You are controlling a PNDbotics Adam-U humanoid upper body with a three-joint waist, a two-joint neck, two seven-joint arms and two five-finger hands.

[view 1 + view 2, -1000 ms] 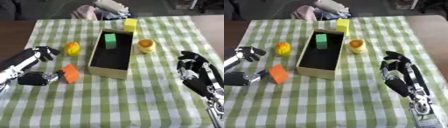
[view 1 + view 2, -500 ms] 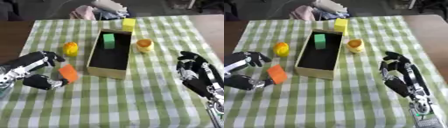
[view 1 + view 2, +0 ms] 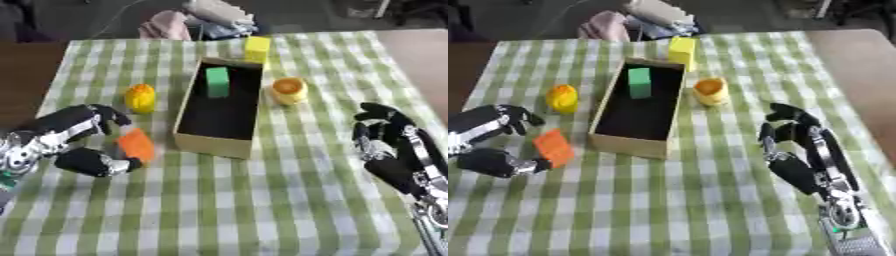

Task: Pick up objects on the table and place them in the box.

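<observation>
Left hand (image 3: 83,145) curled about orange block (image 3: 136,145) beside cardboard box (image 3: 197,141), thumb under, fingers above; right hand (image 3: 394,152) open, idle. Risk: block twisting out on lifting, or clipping box wall.

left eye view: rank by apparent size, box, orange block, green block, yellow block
1. box, by far.
2. orange block, though it is nearer the camera and partly flanked by the left hand.
3. green block and yellow block: look alike, can't rank.
</observation>
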